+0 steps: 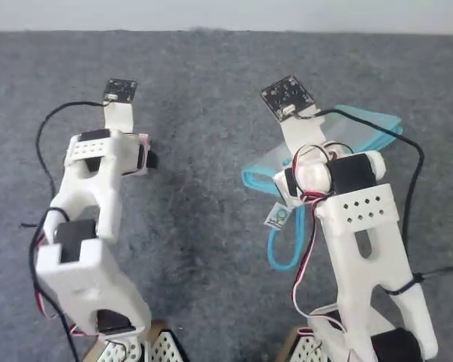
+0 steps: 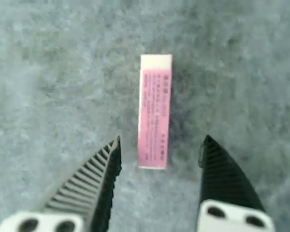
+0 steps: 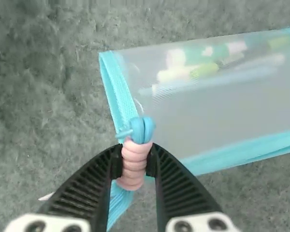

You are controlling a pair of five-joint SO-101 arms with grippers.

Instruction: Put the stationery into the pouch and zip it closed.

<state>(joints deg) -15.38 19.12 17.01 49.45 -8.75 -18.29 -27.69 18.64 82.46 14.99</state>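
Partly between spread left jaws, pink eraser [image 2: 154, 112]; right jaws tight around pouch [image 3: 222, 111] zip pull [image 3: 133, 162].

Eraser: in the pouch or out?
Out. The eraser lies flat on the mat between the left gripper's open jaws, untouched; the right gripper holds the pouch's zip pull.

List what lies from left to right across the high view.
White left arm → pink-sleeved white eraser → bare grey carpet → translucent turquoise-trimmed pouch. White right arm overlaps the pouch, so left out.

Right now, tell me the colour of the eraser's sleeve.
Pink sleeve on a white eraser; clearest in the left wrist view.
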